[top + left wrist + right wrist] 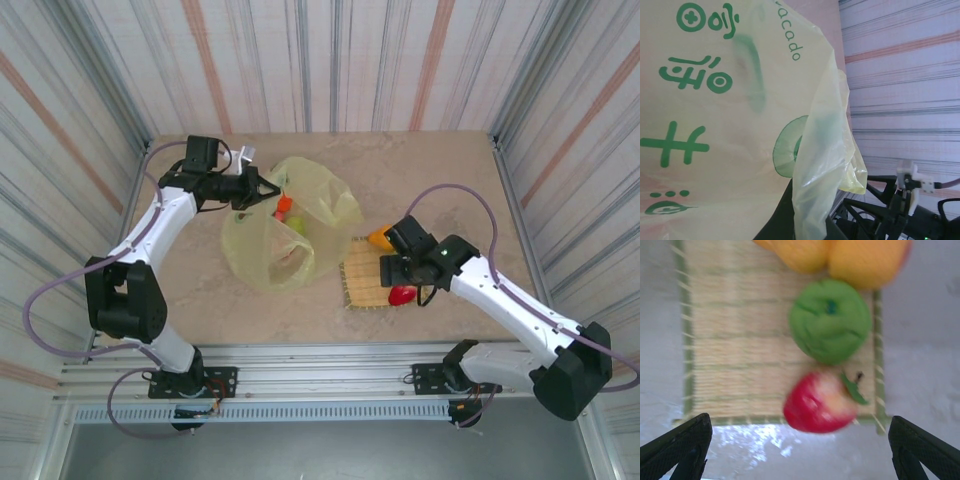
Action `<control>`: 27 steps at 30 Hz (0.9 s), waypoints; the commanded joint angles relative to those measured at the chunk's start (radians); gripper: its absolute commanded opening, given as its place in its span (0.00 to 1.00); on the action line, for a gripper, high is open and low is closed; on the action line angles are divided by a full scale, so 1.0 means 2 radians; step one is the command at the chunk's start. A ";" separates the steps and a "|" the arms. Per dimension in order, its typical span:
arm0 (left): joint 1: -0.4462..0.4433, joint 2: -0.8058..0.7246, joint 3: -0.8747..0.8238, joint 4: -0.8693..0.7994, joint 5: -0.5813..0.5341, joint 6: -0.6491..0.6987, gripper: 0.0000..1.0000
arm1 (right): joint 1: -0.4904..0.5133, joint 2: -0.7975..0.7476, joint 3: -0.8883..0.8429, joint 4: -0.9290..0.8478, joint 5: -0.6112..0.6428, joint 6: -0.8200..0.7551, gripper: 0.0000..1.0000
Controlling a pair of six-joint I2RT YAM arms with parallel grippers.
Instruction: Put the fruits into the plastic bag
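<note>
Right gripper spread wide over the straw mat; left gripper pinches the plastic bag.
Top view: bag just left of the mat, fruits inside. Right wrist view: green apple on the mat and red apple on its near edge.

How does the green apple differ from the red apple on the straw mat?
The green apple is plain green; the red apple is red with a pale patch. The green apple lies close to the mat's right edge; the red apple sits at its near edge. The green apple's stem faces the camera; the red apple's leaf points sideways. Both are round and lie one behind the other.
</note>
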 commanded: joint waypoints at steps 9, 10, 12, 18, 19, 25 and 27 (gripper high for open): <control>-0.001 -0.022 -0.006 0.009 0.006 -0.008 0.00 | -0.008 0.017 -0.061 0.041 -0.007 0.107 0.95; -0.001 -0.022 -0.006 0.009 0.005 -0.008 0.00 | -0.012 0.021 -0.065 0.053 -0.008 0.107 0.94; -0.001 -0.021 -0.007 0.009 0.005 -0.008 0.00 | -0.018 0.028 -0.075 0.073 -0.014 0.107 0.94; -0.001 -0.018 -0.008 0.010 0.006 -0.010 0.00 | -0.027 0.058 -0.091 0.106 0.006 0.108 0.92; -0.001 -0.018 -0.007 0.010 0.006 -0.010 0.00 | -0.028 0.061 -0.094 0.113 0.008 0.108 0.91; 0.000 -0.016 -0.008 0.011 0.006 -0.011 0.00 | -0.031 0.092 -0.109 0.137 0.012 0.110 0.88; 0.000 -0.017 -0.008 0.012 0.007 -0.012 0.00 | -0.031 0.096 -0.113 0.143 0.017 0.111 0.86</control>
